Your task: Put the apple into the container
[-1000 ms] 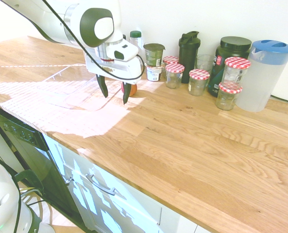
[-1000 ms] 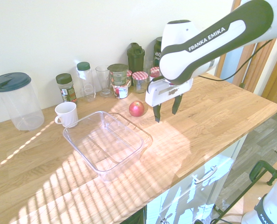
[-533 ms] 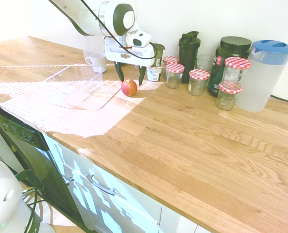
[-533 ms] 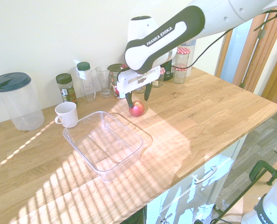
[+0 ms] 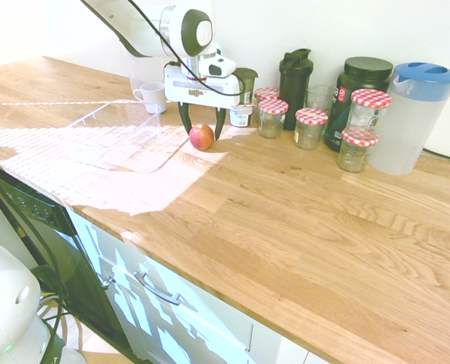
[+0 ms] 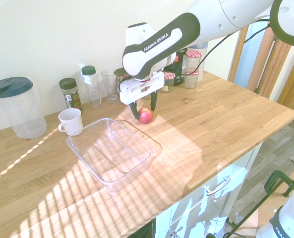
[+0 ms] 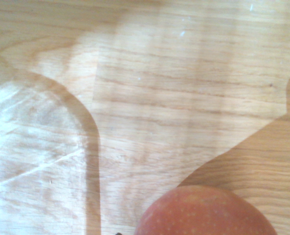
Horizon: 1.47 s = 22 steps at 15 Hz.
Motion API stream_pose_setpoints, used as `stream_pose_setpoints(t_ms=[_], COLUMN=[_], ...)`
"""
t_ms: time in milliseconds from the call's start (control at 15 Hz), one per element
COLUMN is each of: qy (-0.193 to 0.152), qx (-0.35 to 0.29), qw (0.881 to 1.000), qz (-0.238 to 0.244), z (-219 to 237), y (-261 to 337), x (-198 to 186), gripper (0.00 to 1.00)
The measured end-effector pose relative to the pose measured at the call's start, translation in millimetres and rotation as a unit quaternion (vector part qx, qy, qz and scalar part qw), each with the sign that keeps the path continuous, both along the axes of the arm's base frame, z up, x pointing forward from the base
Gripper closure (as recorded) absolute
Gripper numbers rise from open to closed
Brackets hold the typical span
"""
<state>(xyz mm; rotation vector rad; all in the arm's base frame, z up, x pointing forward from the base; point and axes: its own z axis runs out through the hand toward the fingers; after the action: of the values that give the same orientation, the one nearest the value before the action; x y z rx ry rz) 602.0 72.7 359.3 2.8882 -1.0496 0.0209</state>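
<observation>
In the first exterior view you see the gripper pointing straight down over the apple, its two dark fingers spread wide and reaching down on either side of the fruit. The fingers are released; nothing is clamped, and the apple sits on the wooden countertop. You cannot tell from here whether a fingertip touches the skin. The container lies just left of the apple, clear and hard to make out in the sun glare. A white mug stands beyond the container, against the wall. To the right of the arm, along the far edge, you have jars with red-checked lids, a dark shaker bottle, a large dark tub and a blue-lidded pitcher.

In the second exterior view the arm comes in from the right. The gripper stands astride the apple, fingers apart. The apple rests on the countertop just beyond the far right corner of the container, close to its rim but outside it. The container holds nothing. The mug sits to the container's far left, and the pitcher further left still.

In the wrist view the top of the apple shows, red with pale speckles, sharp against the wood grain. The rounded corner of the container shows beside it, with a strip of bare wood between them.
</observation>
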Motion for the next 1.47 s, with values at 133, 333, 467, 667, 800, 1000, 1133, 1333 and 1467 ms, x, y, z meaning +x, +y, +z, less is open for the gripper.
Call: stream_pose_setpoints(t_ms=[133, 333, 467, 667, 800, 1000, 1133, 1333, 1467], qy=[0.006, 0.012, 0.013, 0.013, 0.012, -0.010, -0.016, -0.018, -0.014], qx=[0.000, -0.001, -0.002, -0.002, -0.002, 0.005, 0.015, 0.025, 0.025], qw=[1.000, 1.000, 1.000, 1.000, 1.000, 1.000, 0.999, 0.994, 0.990], qz=[0.004, 0.007, 0.006, 0.006, 0.007, 0.014, 0.041, 0.109, 0.139], z=[-8.4, -16.3, -18.2, -19.4, -18.3, 21.2, 68.0, 109.1, 105.5], y=[4.2, 8.4, 6.0, 4.2, 4.9, 12.8, 35.9, 119.3, 174.3], x=[-0.1, -0.5, -1.2, -1.7, -1.8, -4.6, -19.8, -59.7, -81.9], gripper=[1.00, 1.00, 1.00, 1.00, 1.00, 1.00, 1.00, 1.00, 1.00])
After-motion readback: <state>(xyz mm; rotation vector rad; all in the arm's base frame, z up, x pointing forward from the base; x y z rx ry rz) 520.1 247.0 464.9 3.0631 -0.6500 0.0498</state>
